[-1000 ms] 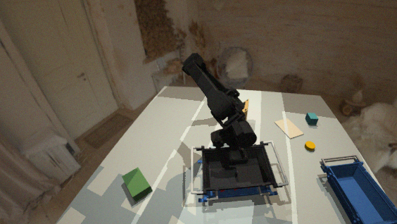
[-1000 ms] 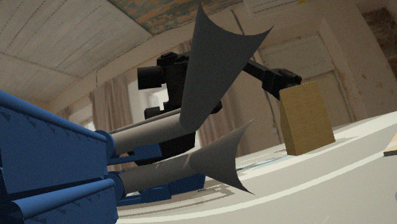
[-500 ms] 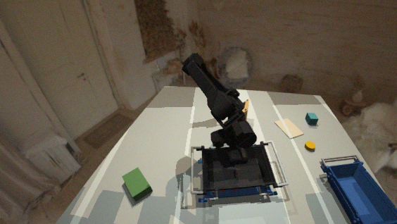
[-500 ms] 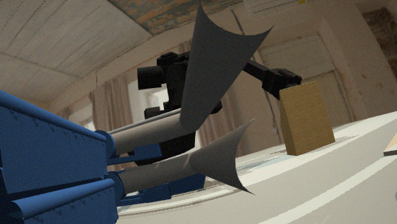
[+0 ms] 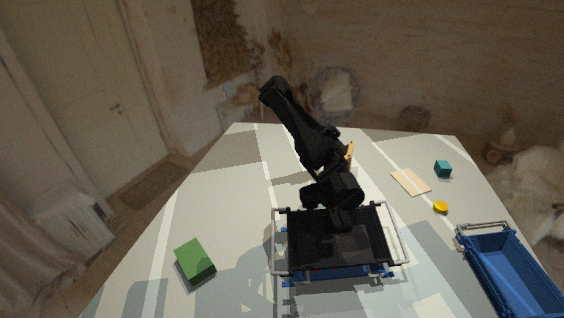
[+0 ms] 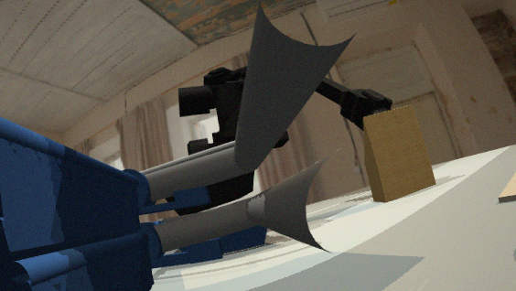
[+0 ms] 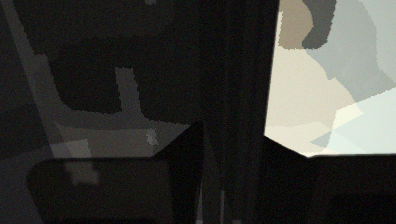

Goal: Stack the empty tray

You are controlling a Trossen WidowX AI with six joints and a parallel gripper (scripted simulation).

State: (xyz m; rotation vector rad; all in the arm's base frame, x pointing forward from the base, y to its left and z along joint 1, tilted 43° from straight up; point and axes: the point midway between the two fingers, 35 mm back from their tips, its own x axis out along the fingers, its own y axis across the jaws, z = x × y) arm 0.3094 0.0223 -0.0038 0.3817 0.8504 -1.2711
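Note:
The empty black tray (image 5: 310,240) (image 6: 233,188) is held roughly level right over the loaded blue tray (image 5: 345,272); its own wire bars stick out past its left and right ends. My gripper (image 5: 341,220) (image 7: 215,128) is shut on the black tray's far long wall, which fills the gap between the fingers in the wrist view. Only the loaded tray's near edge, corner tabs and a trace of red load show in the top view. Short grey wire parts show inward of its ends; most of its bars are hidden. I cannot tell whether the trays touch.
Another blue tray (image 5: 515,270) (image 6: 69,201) stands at the right and looks empty. A green block (image 5: 192,257) is at the left. A teal cube (image 5: 442,167), a yellow disc (image 5: 440,206) and a flat tan plate (image 5: 412,181) lie behind right. A wooden block (image 6: 400,156) stands behind the arm.

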